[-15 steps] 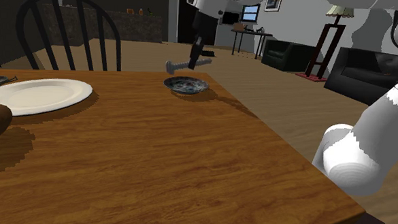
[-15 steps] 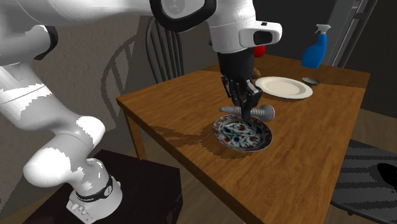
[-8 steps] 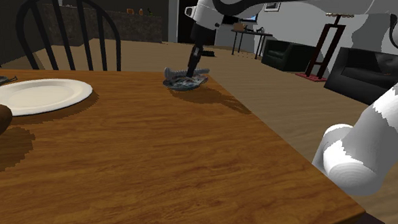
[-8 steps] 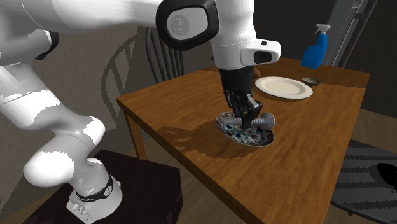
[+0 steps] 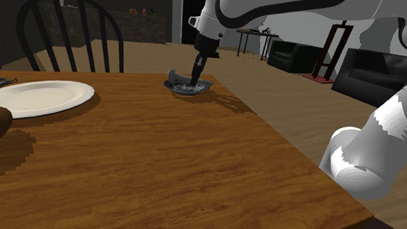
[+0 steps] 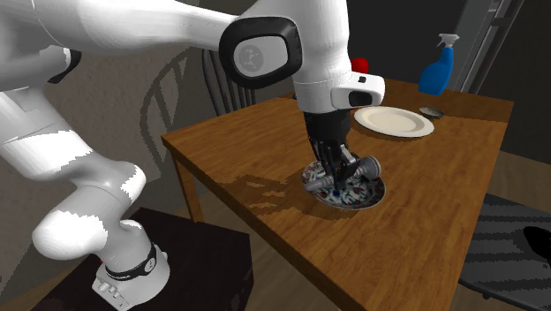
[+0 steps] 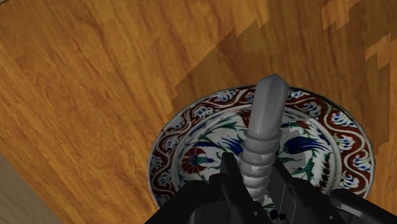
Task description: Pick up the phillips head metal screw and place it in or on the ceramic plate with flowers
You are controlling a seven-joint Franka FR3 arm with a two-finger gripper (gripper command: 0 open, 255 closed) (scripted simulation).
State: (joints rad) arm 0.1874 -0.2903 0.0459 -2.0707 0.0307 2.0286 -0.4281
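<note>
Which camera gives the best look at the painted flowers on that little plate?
The wrist view: it looks straight down on the plate, red and blue flowers plain, though the screw covers part. The second exterior view shows it slanted; the shoulder view, far off, nearly edge-on.

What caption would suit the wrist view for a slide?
The gripper holds the grey screw over the flowered plate on the wooden table.

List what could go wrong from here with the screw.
The grey threaded metal screw is clamped in the black gripper low over the shallow flowered plate; released, it might roll over the rim. The plate sits near the edge of the wooden table, so pushing lower could shove or tip it.
</note>
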